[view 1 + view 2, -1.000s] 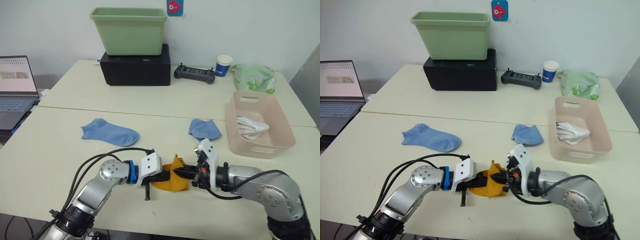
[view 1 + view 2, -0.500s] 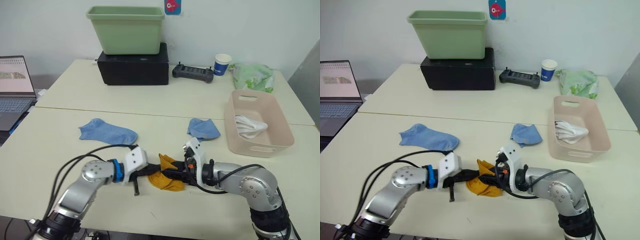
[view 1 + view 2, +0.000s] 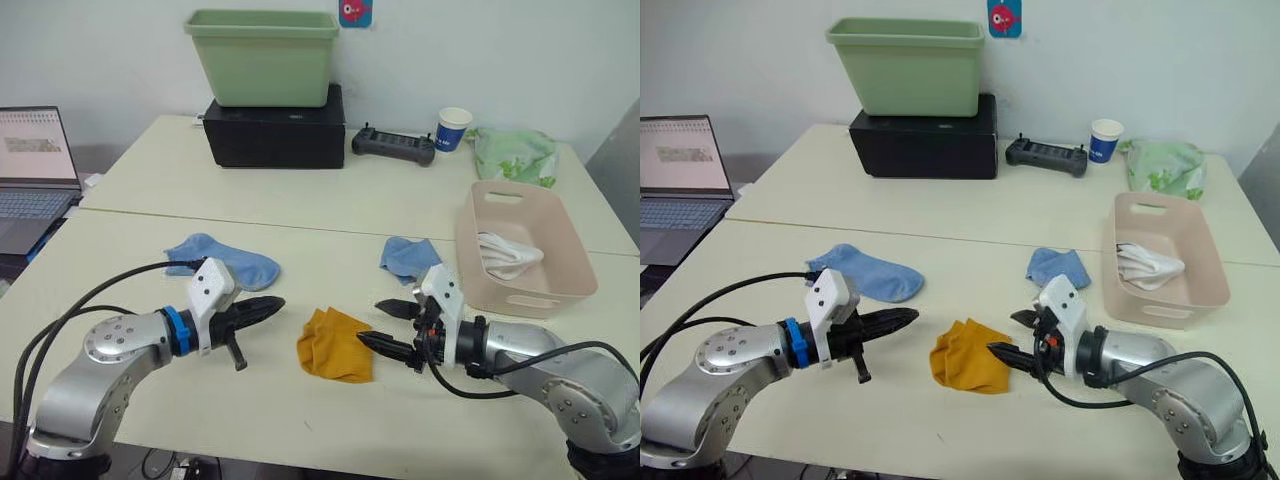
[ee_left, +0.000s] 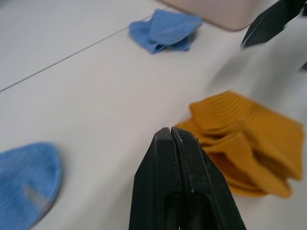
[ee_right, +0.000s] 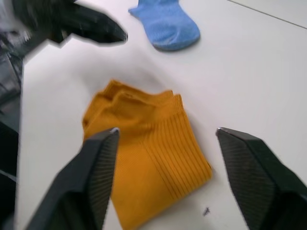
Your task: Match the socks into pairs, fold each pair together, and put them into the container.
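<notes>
1. Mustard-yellow socks (image 3: 335, 345): folded together into one bundle, lying on the desk (image 3: 300, 430) between the two end effectors, touched by neither.
2. Left end effector (image 3: 268, 305): fingers pressed shut on nothing, pointing at the bundle from just beside it.
3. Right end effector (image 3: 388, 328): fingers spread wide and empty, tips near the bundle's right edge.
4. White socks (image 3: 508, 254): already lying in the pale pink container (image 3: 527, 297), so apparently one pair finished.
5. Light blue sock (image 3: 222, 262): flat on the desk behind the left arm.
6. Second light blue sock (image 3: 407, 256): crumpled just beside the container's near left wall, well apart from its mate.
7. Judged progress: roughly a third done; yellow pair matched and folded but not yet placed in the container; blue pair neither brought together nor folded.
8. Likely next need: grip the yellow bundle with the spread right end effector and stretch it between both end effectors over the desk.
</notes>
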Robot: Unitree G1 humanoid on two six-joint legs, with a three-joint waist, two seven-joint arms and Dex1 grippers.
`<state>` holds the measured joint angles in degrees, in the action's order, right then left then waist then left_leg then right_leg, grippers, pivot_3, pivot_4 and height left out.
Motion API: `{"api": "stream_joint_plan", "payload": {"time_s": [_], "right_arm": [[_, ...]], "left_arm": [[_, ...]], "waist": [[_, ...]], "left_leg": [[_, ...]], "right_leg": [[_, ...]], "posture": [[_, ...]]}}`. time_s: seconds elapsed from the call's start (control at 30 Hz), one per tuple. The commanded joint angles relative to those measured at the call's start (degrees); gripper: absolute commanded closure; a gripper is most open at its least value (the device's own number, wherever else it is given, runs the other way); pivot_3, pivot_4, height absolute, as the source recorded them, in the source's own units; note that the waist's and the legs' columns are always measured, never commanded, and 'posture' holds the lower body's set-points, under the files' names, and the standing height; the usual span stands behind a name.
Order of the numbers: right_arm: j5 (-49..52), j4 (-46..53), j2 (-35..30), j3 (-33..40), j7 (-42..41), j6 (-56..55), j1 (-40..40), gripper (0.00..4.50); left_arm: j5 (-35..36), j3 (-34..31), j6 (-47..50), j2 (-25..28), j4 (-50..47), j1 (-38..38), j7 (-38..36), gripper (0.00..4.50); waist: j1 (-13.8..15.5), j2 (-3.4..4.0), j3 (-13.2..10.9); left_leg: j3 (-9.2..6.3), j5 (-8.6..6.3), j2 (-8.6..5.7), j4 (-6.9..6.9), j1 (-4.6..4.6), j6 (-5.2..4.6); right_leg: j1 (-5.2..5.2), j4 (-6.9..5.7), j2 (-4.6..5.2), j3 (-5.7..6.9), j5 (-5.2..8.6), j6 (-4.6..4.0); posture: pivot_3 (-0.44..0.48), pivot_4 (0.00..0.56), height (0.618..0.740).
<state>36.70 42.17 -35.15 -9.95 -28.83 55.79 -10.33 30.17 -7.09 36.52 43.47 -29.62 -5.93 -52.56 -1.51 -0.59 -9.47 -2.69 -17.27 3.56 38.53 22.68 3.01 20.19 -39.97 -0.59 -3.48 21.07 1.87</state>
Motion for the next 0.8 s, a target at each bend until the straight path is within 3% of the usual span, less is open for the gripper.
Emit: {"api": "stream_joint_plan", "payload": {"time_s": [0.03,0.23,0.37,0.47,0.67,0.8], "right_arm": [[-7.7,-1.7,-0.8,-7.0,-3.0,-9.0,0.0,2.16],[-15.6,-8.8,-0.5,-15.8,-9.1,-17.5,-2.8,4.37],[-20.6,-12.8,-1.4,-19.7,-13.2,-21.7,-4.7,4.44],[-23.1,-14.4,-3.4,-20.2,-15.6,-23.6,-4.3,4.44],[-23.2,-13.9,-5.8,-16.9,-17.4,-24.8,-1.4,4.44],[-19.7,-11.3,-5.1,-12.6,-18.7,-25.9,-0.3,4.44]], "left_arm": [[2.0,4.5,-0.4,1.5,-2.3,-4.4,-4.7,4.5],[-5.0,17.9,-6.1,1.0,3.9,-11.4,-11.2,4.5],[-10.8,24.8,-9.3,1.3,8.8,-14.8,-14.2,4.5],[-19.1,28.8,-14.6,4.9,15.5,-14.7,-15.3,4.5],[-20.3,27.2,-16.9,7.6,16.4,-10.7,-15.5,4.5],[-16.8,23.2,-16.3,5.9,14.4,-10.0,-14.3,4.5]], "waist": [[-0.1,-0.01,0.0],[-0.3,0.0,0.0],[-0.2,0.0,0.0],[-0.3,0.0,0.0],[-0.1,0.0,0.0],[-0.2,0.0,0.0]], "left_leg": [[0.01,0.04,0.0,0.01,0.01,0.08],[0.28,0.05,0.03,0.06,-0.02,0.09],[0.29,0.05,0.05,0.15,0.03,0.08],[0.35,0.04,0.03,0.19,0.02,0.07],[0.26,0.0,0.07,0.19,-0.01,0.0],[0.23,-0.08,0.08,0.2,-0.08,-0.15]], "right_leg": [[0.0,0.0,0.0,-0.02,0.0,0.0],[0.03,-0.04,-0.09,-0.11,-0.01,-0.01],[0.02,-0.06,-0.12,-0.07,-0.01,-0.01],[0.03,-0.06,-0.12,-0.1,-0.01,-0.01],[-0.01,-0.09,-0.12,-0.09,-0.01,-0.01],[-0.04,-0.14,-0.12,-0.14,-0.01,-0.01]], "posture": [[0.0,0.15,0.72],[0.0,0.15,0.72],[0.0,0.15,0.72],[0.0,0.15,0.72],[0.0,0.15,0.72],[0.0,0.15,0.72]]}}
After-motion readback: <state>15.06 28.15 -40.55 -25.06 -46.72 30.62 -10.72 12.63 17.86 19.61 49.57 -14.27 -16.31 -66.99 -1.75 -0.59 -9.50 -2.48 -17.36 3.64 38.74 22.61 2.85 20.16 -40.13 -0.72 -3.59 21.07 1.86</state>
